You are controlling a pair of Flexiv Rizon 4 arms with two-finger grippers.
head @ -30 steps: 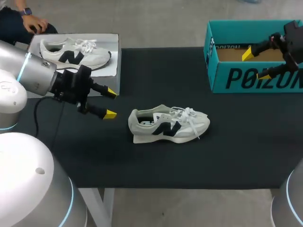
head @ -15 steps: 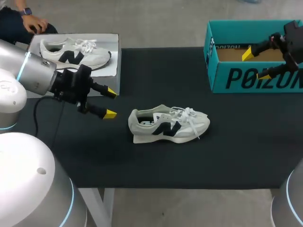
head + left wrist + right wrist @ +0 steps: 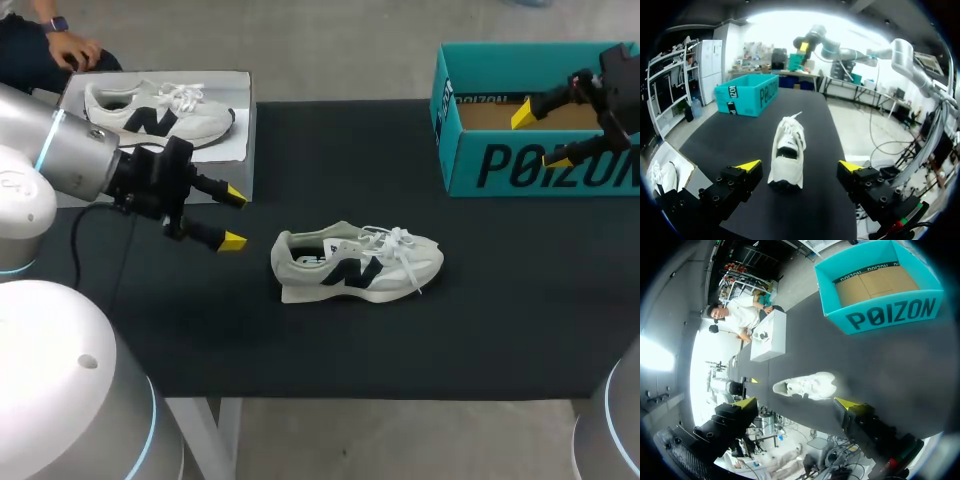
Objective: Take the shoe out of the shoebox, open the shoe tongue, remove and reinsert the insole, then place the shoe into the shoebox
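A pale grey shoe (image 3: 355, 264) with a dark logo and white laces lies on its sole in the middle of the black table (image 3: 330, 340), toe to the right. It also shows ahead of my left gripper (image 3: 799, 166) as the shoe (image 3: 787, 150), heel toward the fingers. My left gripper (image 3: 232, 217) hangs open just left of the heel, holding nothing. The teal shoebox (image 3: 530, 125) stands open at the back right, its cardboard floor bare. My right gripper (image 3: 540, 136) hovers open over the box; from its wrist the shoebox (image 3: 882, 287) and shoe (image 3: 807, 386) lie below.
A white box (image 3: 180, 135) with a second, similar shoe (image 3: 160, 110) inside sits at the back left of the table, close behind my left arm. It also appears in the right wrist view as the white box (image 3: 767, 337).
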